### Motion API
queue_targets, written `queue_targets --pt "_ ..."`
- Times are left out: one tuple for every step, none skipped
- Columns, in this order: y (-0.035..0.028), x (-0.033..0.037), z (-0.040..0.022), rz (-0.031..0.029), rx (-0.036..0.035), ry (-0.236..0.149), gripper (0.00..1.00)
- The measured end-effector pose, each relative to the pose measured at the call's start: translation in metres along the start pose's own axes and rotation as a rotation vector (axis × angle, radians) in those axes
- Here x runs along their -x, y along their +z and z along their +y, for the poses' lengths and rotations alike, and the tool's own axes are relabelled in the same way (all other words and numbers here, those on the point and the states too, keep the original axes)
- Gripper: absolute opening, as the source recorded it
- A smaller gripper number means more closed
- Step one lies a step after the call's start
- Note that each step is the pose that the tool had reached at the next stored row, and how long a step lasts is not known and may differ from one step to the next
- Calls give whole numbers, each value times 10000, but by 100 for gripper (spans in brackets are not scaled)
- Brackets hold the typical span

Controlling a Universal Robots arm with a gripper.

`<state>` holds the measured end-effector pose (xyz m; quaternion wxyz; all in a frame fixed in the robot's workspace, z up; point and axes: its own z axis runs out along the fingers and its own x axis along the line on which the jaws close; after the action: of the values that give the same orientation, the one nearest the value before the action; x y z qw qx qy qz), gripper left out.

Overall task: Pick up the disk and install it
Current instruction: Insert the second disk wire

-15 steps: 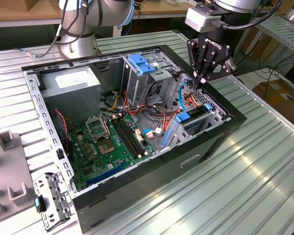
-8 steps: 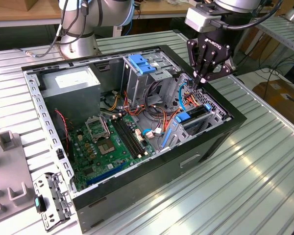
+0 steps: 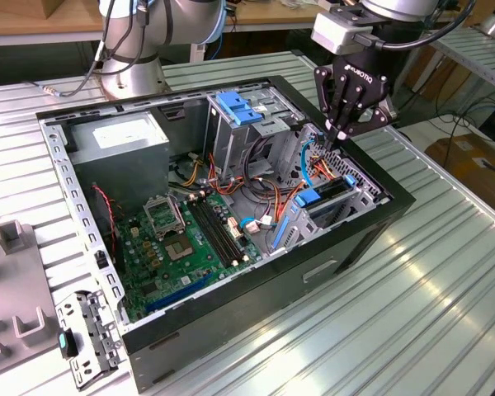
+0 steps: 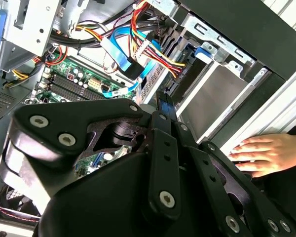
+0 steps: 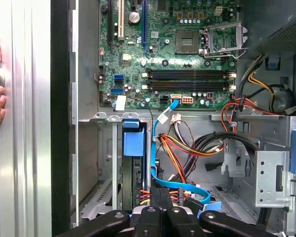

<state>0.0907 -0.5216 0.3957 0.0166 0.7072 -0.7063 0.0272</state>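
The disk (image 3: 323,195) stands on its edge in the drive bay (image 3: 355,200), at the corner of the open computer case (image 3: 231,330) nearest the exterior view's right. In the first wrist view the blue end of its carrier frame shows in a narrow slot of the bay, with the disk's (image 5: 134,143) dark body below it. The gripper (image 3: 341,136) hangs just above this bay with its fingers (image 5: 160,205) pressed together; I see nothing between them. I cannot tell if they touch the disk.

Coloured cables (image 3: 305,169) crowd the space beside the bay. Deeper in the case lie the green motherboard (image 3: 181,239), a grey power supply box (image 3: 120,144) and a metal cage (image 3: 239,124) with a blue latch.

The case sits on the ribbed metal bench (image 3: 412,313). A person's hand (image 4: 264,153) rests on the bench, close to the case's outer wall by the bay.
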Motion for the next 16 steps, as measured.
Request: queue_targets --pt "0 0 0 0 0 -5 11" --pt "0 1 0 0 -1 -11 11" --pt "0 1 0 -1 -1 -16 11" --pt "0 2 0 0 -1 -22 11" --pt "0 2 0 -1 -2 -28 11" --pt "0 3 0 -1 -3 -36 11" --pt "0 4 0 -1 -3 -47 11" --pt "0 4 0 -1 -4 -55 11" --pt "0 5 0 0 -4 -65 11" --pt "-1 5 0 0 -5 -70 11" --pt "0 6 0 -1 -5 -76 11" --pt "-1 6 0 -1 -5 -84 11" --pt "0 7 0 -1 -6 -93 11" --pt "0 8 0 -2 -7 -104 11" --pt "0 8 0 -2 -7 -111 11" --pt "-1 9 0 -1 -7 -117 11"
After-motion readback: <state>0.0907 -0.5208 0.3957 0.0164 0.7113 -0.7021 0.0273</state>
